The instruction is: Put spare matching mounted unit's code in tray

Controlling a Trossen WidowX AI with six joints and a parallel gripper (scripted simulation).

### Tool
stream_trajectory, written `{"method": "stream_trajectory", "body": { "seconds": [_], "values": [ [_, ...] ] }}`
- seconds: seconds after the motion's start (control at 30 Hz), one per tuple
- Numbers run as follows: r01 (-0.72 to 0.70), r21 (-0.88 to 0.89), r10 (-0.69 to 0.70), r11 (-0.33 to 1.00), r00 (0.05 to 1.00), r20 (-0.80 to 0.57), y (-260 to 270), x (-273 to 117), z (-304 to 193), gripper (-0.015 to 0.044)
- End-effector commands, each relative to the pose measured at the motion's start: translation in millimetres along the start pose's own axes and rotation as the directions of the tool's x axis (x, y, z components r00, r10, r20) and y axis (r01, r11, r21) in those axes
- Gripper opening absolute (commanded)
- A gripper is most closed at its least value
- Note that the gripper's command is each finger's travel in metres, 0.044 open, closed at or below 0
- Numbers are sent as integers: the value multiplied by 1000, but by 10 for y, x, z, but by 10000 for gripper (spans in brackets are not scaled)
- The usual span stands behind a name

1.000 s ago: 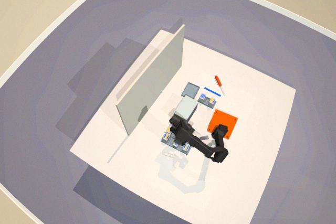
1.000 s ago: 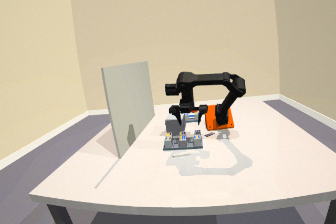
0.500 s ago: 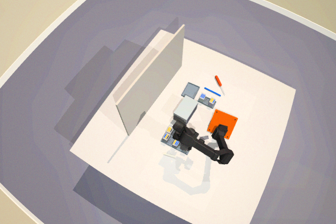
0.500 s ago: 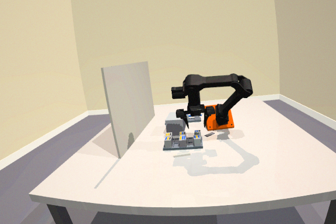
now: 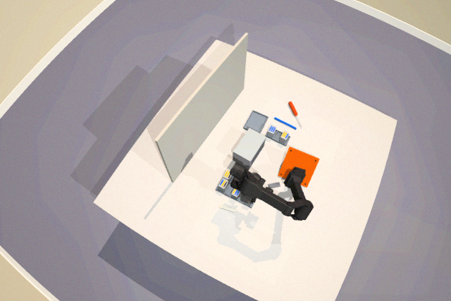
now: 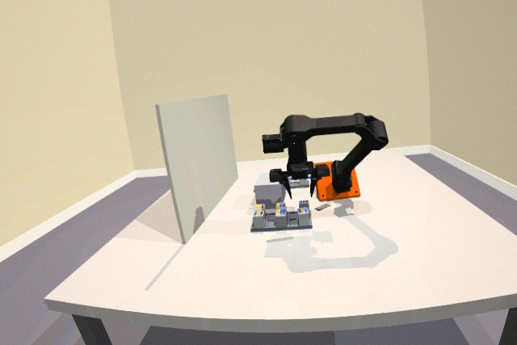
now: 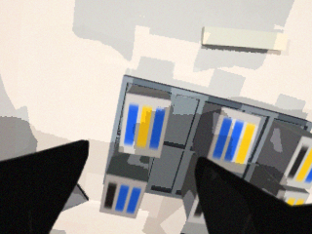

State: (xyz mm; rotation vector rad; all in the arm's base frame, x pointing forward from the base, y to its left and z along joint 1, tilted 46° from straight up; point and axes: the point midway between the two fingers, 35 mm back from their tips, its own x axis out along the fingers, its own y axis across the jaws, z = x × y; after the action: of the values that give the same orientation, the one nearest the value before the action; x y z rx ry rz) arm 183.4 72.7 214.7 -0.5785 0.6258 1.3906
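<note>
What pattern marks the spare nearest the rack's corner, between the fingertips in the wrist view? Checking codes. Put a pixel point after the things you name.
Blue, yellow, blue stripes (image 7: pixel 144 127); wrist view.

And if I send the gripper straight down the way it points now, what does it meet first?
Probably the blue-yellow-blue spare, which shows between and just beyond the open fingertips of the gripper; depth is hard to judge.
</note>
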Motion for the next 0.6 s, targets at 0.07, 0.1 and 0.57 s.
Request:
{"method": "stream_trajectory", "body": {
  "seconds": [0.07, 0.1, 0.57],
  "values": [
    [1, 3, -1, 1000, 1000, 2, -12, 64, 2, 300],
    [1, 3, -1, 1000, 1000, 1, -14, 80, 0, 300],
    [2, 2, -2, 1000, 1000, -5, -33, 305, -9, 300]
  ]
}}
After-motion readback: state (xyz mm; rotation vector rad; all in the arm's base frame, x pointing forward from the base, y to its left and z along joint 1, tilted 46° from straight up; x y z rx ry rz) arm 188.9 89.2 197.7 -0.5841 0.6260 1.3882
